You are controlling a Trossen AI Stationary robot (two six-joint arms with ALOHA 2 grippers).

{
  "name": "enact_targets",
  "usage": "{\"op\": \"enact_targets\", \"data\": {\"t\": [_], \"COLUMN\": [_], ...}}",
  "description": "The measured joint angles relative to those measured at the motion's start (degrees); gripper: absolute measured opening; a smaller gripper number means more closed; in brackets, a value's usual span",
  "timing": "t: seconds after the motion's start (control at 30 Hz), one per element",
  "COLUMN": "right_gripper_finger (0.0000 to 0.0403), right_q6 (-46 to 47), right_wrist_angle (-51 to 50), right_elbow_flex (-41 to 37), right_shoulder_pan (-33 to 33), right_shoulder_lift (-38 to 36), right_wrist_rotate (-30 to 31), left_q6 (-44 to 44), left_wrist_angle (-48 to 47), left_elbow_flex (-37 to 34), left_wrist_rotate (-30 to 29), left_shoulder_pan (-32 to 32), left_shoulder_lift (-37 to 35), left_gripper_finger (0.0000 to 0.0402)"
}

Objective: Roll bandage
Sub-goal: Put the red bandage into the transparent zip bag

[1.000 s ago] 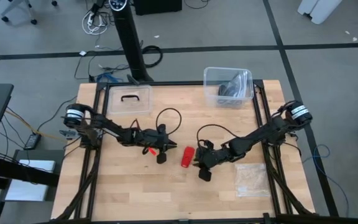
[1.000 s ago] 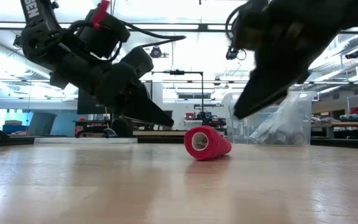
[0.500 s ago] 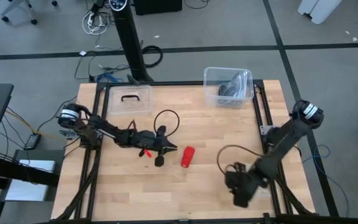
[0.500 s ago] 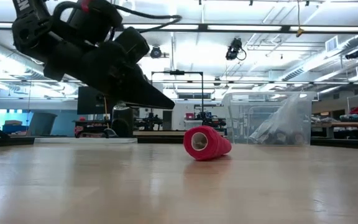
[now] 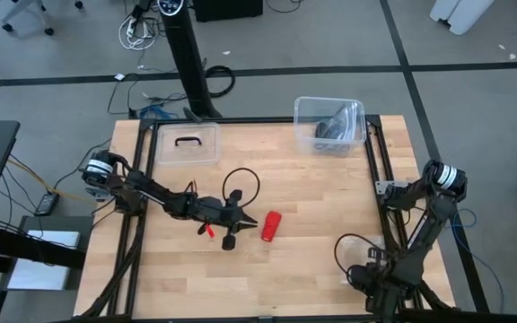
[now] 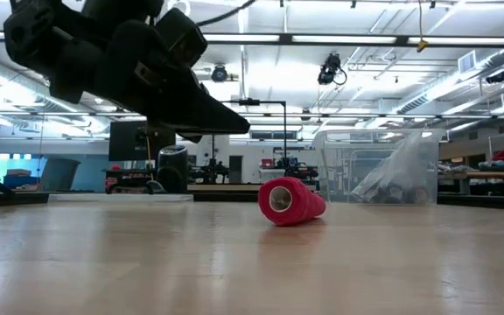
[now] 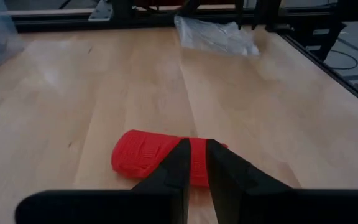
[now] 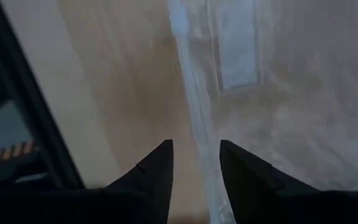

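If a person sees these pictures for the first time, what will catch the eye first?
First the bandage, a bright red stubby roll lying on its side near the middle of the wooden table. The left hand hangs just beside it, fingers nearly together. The right hand sits far off at the table's near right corner, over a clear plastic bag.

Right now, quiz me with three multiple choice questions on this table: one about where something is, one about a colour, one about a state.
1. Where is the lidless clear bin?
A. far right corner of the table
B. near left corner
C. table centre

2. What colour is the bandage?
A. blue
B. red
C. white

3. What state is the bandage in?
A. flat strip
B. held in a pincer
C. rolled, lying free

Answers: 1 A, the high view shows it by the far right edge. 2 B, bright red in every view. 3 C, a stubby roll on the wood, with the left pincer just short of it and the right pincer far off over the plastic bag.
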Motion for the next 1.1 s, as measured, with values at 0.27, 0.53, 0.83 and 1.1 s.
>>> {"op": "enact_targets", "data": {"t": [0.27,0.53,0.83,1.1], "right_gripper_finger": [0.0079,0.0009,0.0002,0.0001], "right_q6": [-0.16,-1.51,-3.94,-12.9], "right_wrist_angle": [-4.39,-0.89,3.51,3.29], "right_elbow_flex": [-0.04,-0.11,3.19,14.86], "right_shoulder_pan": [0.23,-1.01,-5.49,-10.78], "right_shoulder_lift": [2.16,2.69,2.07,2.05], "right_wrist_rotate": [1.49,5.81,12.46,23.5], "left_q6": [-0.52,-0.13,3.01,11.04], "left_wrist_angle": [-0.1,0.96,3.68,-6.77], "left_elbow_flex": [0.0,0.0,0.0,0.08], "left_wrist_rotate": [-4.06,-5.76,2.64,8.7], "left_shoulder_pan": [-2.59,-4.12,-4.38,-4.45], "left_shoulder_lift": [0.0,0.0,-4.24,-16.72], "left_gripper_finger": [0.0054,0.0054,0.0053,0.0044]}}
